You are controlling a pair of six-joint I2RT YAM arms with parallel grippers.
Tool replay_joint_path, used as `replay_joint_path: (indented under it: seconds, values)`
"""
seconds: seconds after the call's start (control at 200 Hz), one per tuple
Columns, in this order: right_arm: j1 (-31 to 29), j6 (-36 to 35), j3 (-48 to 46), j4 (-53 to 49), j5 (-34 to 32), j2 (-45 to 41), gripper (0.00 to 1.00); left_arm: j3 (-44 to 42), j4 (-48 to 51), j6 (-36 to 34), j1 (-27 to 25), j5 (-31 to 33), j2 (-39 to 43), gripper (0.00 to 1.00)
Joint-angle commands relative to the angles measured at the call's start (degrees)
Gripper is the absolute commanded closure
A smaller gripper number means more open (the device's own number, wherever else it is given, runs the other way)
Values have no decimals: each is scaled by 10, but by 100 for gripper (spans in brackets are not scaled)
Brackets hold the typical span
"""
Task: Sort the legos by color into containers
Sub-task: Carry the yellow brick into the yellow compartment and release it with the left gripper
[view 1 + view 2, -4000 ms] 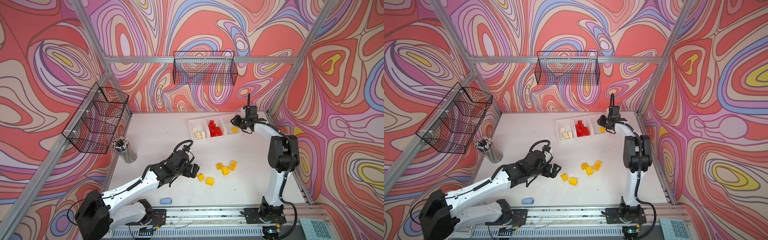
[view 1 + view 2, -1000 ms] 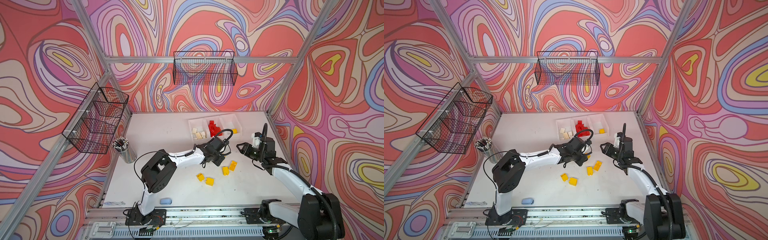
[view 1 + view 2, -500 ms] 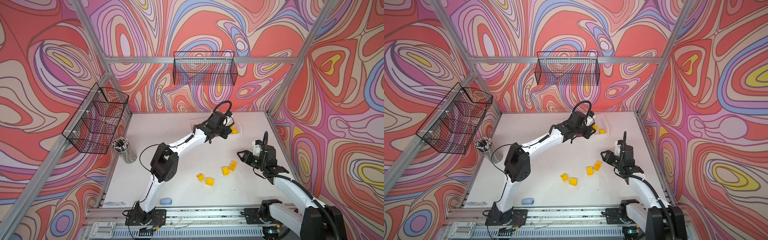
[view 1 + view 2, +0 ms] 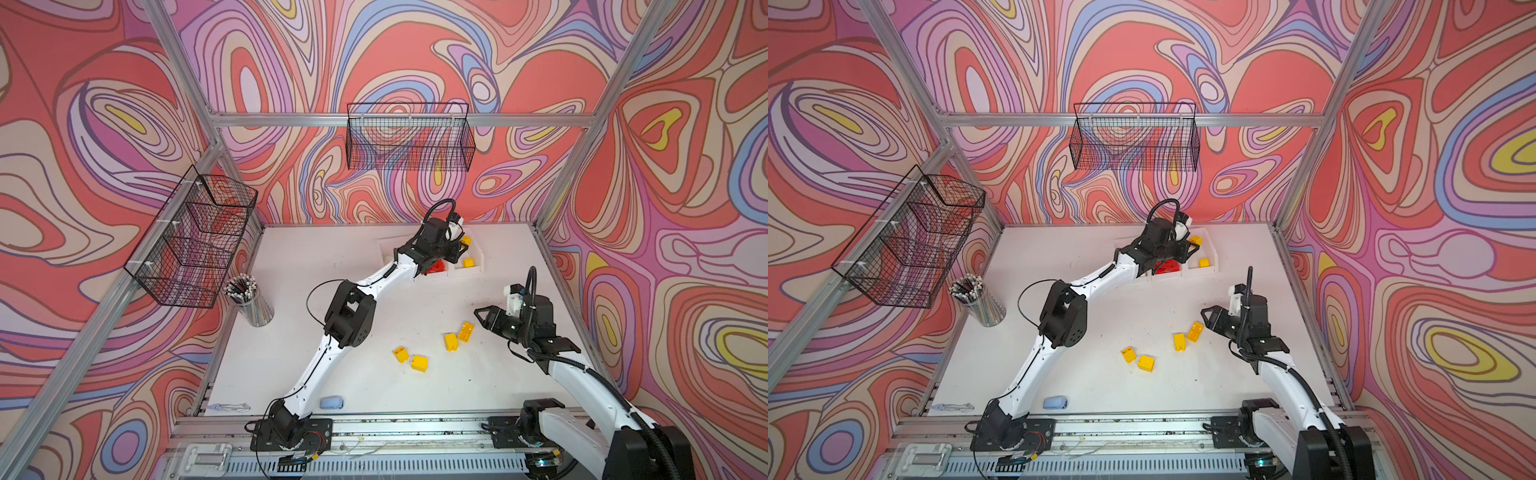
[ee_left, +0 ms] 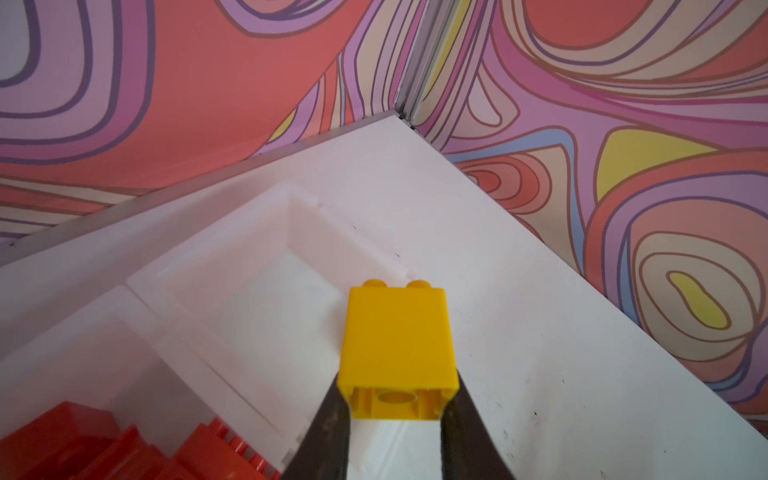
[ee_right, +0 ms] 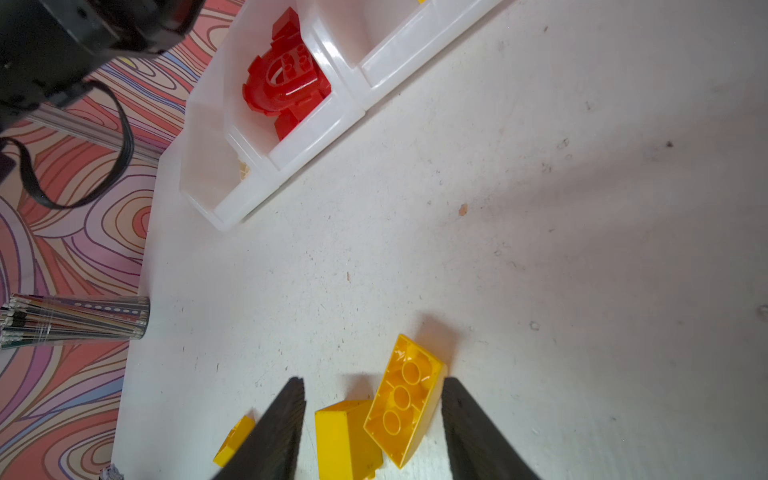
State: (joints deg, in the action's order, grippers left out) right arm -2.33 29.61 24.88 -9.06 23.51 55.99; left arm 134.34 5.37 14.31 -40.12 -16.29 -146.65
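Four loose yellow bricks [image 4: 419, 362]: they lie on the bench [image 4: 324, 249] near the front, well apart from the bins.
Left fingers [image 5: 328, 436]: pinching a yellow brick [image 5: 397, 345] by two sides, with its bumps pointing away from the wrist.
Where that brick is: up in the air at the end bin [image 5: 307, 224], near the far corner. In the left wrist view it sits on the line of the bin's side wall, so I cannot tell if all of it is over the inside.
Inside the end bin: one small yellow brick [image 4: 468, 262].
Middle bin [image 6: 311, 133]: holds the red bricks [image 6: 286, 79], with the big arch piece on top.
Right fingers [image 6: 278, 428]: spread apart, holding nothing, above the bench.
Long brick [image 6: 405, 399]: tipped up with its hollow side showing. It lies in the gap between the right fingers, closer to one of them.
Its long way: runs almost the same way the fingers point, so they would squeeze it across its short way.
Square brick [image 6: 345, 436]: right beside the long brick, maybe touching it, and also in the gap.
Nearer arm: the right one, because the left arm is far off at the bins.
Could go wrong: I think the right fingers might grab both bricks, or knock one away.
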Motion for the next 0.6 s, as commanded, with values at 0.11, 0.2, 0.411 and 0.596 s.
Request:
replay_joint_path:
  seconds: [0.11,0.2,0.411,0.596]
  values:
    - [-8,-14,-4,-8,29,13,44,84,-28,9,2,-4,-64,73]
    - [-10,-19,-1,-14,26,9,44,91,-28,12,6,2,-69,65]
    - [-16,-19,3,-17,26,8,42,70,-36,6,10,3,-48,31]
    - [-35,-22,19,-50,-4,8,41,14,-55,-5,10,9,3,26]
